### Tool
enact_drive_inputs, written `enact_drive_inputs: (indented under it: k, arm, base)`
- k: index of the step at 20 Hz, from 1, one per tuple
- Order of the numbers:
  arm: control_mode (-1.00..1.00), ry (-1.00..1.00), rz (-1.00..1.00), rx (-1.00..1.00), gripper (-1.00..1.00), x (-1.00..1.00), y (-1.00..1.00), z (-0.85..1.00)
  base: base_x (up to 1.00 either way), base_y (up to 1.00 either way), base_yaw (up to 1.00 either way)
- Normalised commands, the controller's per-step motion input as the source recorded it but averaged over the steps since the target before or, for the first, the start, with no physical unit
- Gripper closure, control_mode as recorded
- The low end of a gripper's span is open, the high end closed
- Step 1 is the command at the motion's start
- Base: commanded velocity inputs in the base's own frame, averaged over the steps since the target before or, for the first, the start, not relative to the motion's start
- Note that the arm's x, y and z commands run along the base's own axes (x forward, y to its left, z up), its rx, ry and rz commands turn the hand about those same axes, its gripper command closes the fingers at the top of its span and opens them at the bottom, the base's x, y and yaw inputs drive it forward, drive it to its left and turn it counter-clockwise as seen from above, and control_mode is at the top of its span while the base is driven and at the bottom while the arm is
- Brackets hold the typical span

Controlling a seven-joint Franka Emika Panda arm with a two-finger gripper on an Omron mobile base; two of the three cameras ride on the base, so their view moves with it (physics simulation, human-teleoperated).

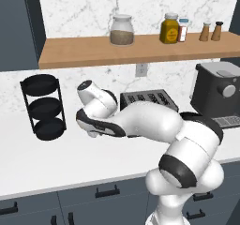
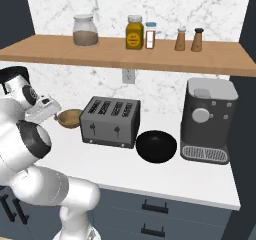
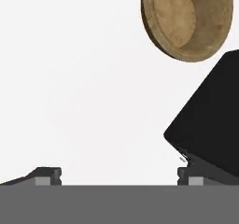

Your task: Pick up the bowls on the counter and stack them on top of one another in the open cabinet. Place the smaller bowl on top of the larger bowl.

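Fingers of the gripper (image 3: pixel 116 176) are spread open and empty; the small wooden bowl (image 3: pixel 186 18) is seen ahead, slightly right, beside the toaster (image 2: pixel 110 121).

1. The fingertips (image 3: pixel 48 175) rise at the bottom of the hand view, spread apart with bare counter (image 3: pixel 84 87) between them.
2. The smaller bowl (image 3: pixel 186 20) lies ahead of the fingers, beyond the right one, on the counter and apart from both.
3. The toaster (image 3: pixel 210 120) stands just beside the right fingertip, between it and that bowl's near side.
4. In the right base view, the smaller bowl (image 2: pixel 69 118) sits just left of the toaster (image 2: pixel 110 121), near the gripper (image 2: pixel 47 109).
5. The larger bowl (image 2: pixel 156 146) rests right of the toaster's front, with the coffee machine (image 2: pixel 207 120) just beyond it.
6. The open cabinet (image 2: pixel 150 59) runs above, holding a jar (image 2: pixel 85 30), bottles and shakers.
7. The three-tier rack (image 1: pixel 43 107) stands on the counter, well left of the arm.
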Motion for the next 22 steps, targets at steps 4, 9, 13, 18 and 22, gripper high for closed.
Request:
enact_drive_inputs:
  k: [4, 9, 13, 18, 22]
  arm:
    - [-1.0, 0.04, 0.14, -0.02, -1.0, 1.0, 0.07, -0.46]
    - [-1.0, 0.03, 0.02, -0.03, -1.0, 0.95, 0.0, -0.44]
    - [-1.0, 0.04, 0.0, -0.02, -1.0, 0.66, 0.01, -0.61]
    - [-1.0, 0.01, 0.0, -0.02, -1.0, 0.52, 0.0, -0.45]
    - [-1.0, 0.01, 0.0, -0.06, -1.0, 0.47, 0.0, -0.42]
  base:
    - [0.0, 0.0, 0.0]
    - [0.0, 0.0, 0.0]
    - [0.0, 0.0, 0.0]
    - [0.0, 0.0, 0.0]
    - [0.0, 0.0, 0.0]
